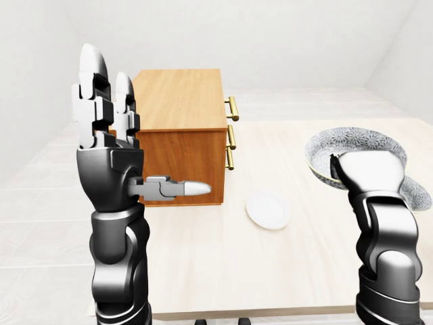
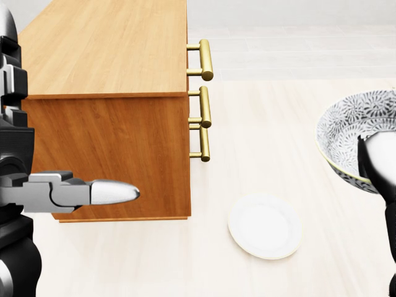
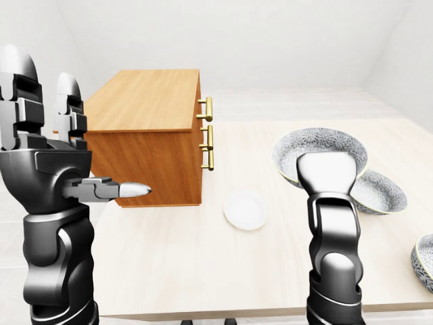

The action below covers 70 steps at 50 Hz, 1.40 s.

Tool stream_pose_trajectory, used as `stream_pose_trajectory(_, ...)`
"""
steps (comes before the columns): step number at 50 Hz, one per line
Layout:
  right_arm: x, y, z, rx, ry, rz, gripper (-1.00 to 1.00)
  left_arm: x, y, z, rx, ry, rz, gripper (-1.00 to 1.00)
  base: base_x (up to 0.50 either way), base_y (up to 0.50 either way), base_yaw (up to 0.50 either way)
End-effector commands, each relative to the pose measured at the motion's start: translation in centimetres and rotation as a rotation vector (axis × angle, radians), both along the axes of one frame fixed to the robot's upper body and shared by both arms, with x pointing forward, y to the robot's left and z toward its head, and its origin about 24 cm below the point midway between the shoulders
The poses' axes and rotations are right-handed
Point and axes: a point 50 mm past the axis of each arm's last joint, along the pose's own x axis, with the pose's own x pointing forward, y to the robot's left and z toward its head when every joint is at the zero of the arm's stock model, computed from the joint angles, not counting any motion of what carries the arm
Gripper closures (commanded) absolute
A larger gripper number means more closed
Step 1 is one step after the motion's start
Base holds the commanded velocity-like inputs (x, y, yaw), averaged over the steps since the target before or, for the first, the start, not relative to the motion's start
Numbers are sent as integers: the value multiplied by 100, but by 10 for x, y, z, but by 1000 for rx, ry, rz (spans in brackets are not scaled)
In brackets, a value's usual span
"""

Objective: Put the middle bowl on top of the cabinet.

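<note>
Three bowls [image 3: 318, 140] [image 3: 382, 191] [image 3: 424, 261], one plate [image 3: 245, 209], one cabinet [image 3: 145, 101]

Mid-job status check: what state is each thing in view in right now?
middle bowl: lifted off the table, tilted, in the right hand
right hand: shut on the middle bowl
left hand: open, raised, fingers upright, holding nothing
cabinet: drawers shut
white plate: flat on the table
other bowls: both upright on the table
</note>
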Motion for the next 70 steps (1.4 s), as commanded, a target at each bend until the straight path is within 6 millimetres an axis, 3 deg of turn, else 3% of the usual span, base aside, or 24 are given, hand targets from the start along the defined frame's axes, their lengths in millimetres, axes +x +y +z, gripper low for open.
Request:
stream_pose_trajectory(1, 17, 13, 28, 18, -84, 90, 100, 1, 0, -1, -1, 7, 3, -100, 0, 0, 0)
stream_pose_trajectory(9, 35, 22, 44, 68, -116, 125, 100, 2, 0, -1, 1, 9, 3, -100, 0, 0, 0)
stream_pose_trajectory(20, 38, 22, 49, 151, -130, 154, 100, 1, 0, 0, 1, 2, 2, -100, 0, 0, 0)
stream_pose_trajectory(26, 46, 32, 58, 217, -143, 230, 100, 2, 0, -2, 5, 13, 3, -100, 0, 0, 0)
stream_pose_trajectory(36, 54, 42, 72, 190, -157, 276, 100, 2, 0, -1, 7, 8, 6, -100, 0, 0, 0)
stream_pose_trajectory(54, 87, 62, 104, 187, -189, 342, 100, 1, -1, 0, 6, 1, 6, -100, 0, 0, 0)
stream_pose_trajectory(70, 122, 80, 113, 218, -199, 397, 100, 1, 0, 0, 1, 3, 8, -100, 0, 0, 0)
